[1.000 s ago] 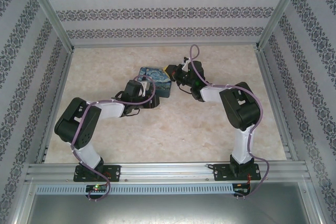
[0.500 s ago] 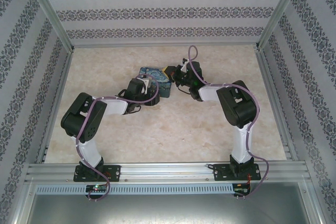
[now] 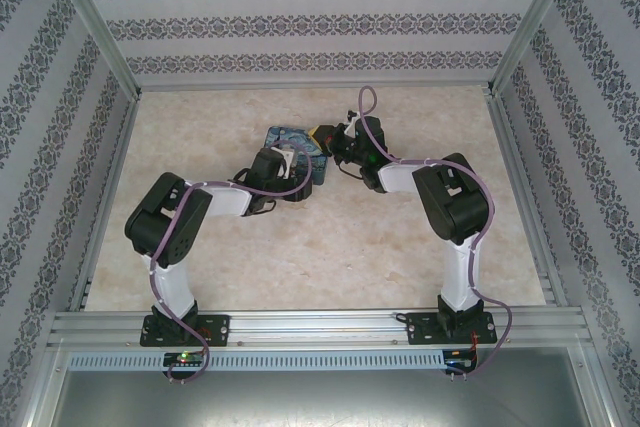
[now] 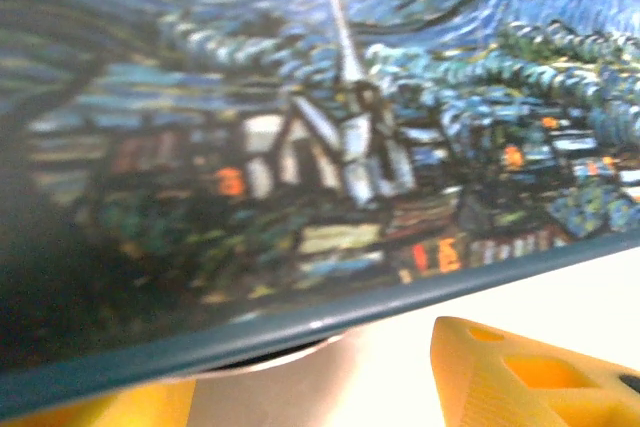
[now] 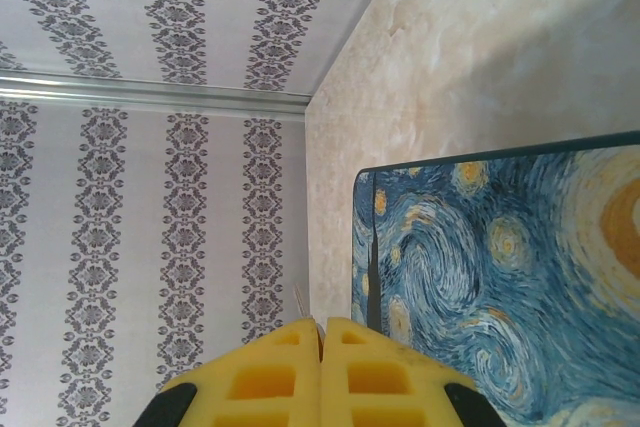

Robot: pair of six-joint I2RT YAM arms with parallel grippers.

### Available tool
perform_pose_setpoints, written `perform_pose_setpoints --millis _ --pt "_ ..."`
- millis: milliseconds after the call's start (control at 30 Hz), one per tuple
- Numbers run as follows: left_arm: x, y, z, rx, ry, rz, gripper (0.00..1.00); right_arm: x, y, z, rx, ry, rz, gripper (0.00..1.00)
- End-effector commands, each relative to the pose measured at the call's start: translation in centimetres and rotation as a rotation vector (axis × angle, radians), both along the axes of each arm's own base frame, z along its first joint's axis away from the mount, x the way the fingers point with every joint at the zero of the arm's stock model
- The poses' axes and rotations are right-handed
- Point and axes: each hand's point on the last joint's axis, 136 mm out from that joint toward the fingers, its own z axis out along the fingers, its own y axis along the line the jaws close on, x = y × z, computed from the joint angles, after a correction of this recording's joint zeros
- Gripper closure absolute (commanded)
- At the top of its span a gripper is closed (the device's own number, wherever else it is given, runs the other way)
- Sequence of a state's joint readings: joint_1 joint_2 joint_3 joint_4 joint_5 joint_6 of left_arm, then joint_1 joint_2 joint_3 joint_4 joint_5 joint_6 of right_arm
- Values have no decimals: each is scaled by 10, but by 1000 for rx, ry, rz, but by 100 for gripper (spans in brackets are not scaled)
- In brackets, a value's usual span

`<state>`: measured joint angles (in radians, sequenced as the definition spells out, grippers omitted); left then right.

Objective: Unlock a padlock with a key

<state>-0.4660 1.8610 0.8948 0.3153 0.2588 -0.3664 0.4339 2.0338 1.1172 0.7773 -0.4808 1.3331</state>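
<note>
The dark-blue swirly-painted box (image 3: 288,139) lies at the table's far middle. My left gripper (image 3: 294,163) stands open right against the box's near side. In the left wrist view the painted box (image 4: 330,147) looms just above my left gripper (image 4: 300,372), whose yellow fingers (image 4: 530,377) are wide apart with bare table between them. My right gripper (image 3: 323,135) is at the box's right end, shut. In the right wrist view a thin pale metal sliver, the key (image 5: 303,299), sticks out between the closed tips of my right gripper (image 5: 322,332), beside the box (image 5: 500,287). The padlock is hidden.
Patterned walls (image 3: 320,22) and metal frame posts (image 3: 95,27) close in the marble-look table (image 3: 350,247) on three sides. A metal rail (image 3: 320,327) with both arm bases runs along the near edge.
My left arm's elbow has swung to the right and its gripper has edged closer to the box. The right arm has stayed in place, still shut.
</note>
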Motion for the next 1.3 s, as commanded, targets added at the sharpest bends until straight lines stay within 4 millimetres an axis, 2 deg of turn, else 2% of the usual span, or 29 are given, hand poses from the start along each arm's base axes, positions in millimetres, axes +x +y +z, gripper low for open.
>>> perform_pose_setpoints --millis 0,233,467,567,633,767,933,1067,1267 --pt "8 -12 6 -26 -36 -22 38 0 -2 0 3 -13 4 100" --pt "6 -15 12 -54 -37 -14 38 -3 -3 -3 -4 -8 2 100" --pt "11 -3 -2 -2 -30 48 36 -2 -4 -7 -6 0 -4 100" --pt "13 -4 -5 -10 -28 51 36 -2 -5 -10 -8 5 -5 100" --pt "12 -12 0 -47 -27 28 36 -2 -4 -11 -9 8 -4 100" --pt "10 -26 23 -166 -36 -1 36 -3 -4 -15 -12 14 -4 100" --pt "10 -30 47 -275 -51 20 36 -4 -5 -17 -16 15 -5 100" --pt "12 -30 44 -309 -31 43 36 -5 -6 -20 -20 20 -6 100" --pt "11 -24 28 -290 -6 68 37 -7 -7 -24 -23 26 -6 100"
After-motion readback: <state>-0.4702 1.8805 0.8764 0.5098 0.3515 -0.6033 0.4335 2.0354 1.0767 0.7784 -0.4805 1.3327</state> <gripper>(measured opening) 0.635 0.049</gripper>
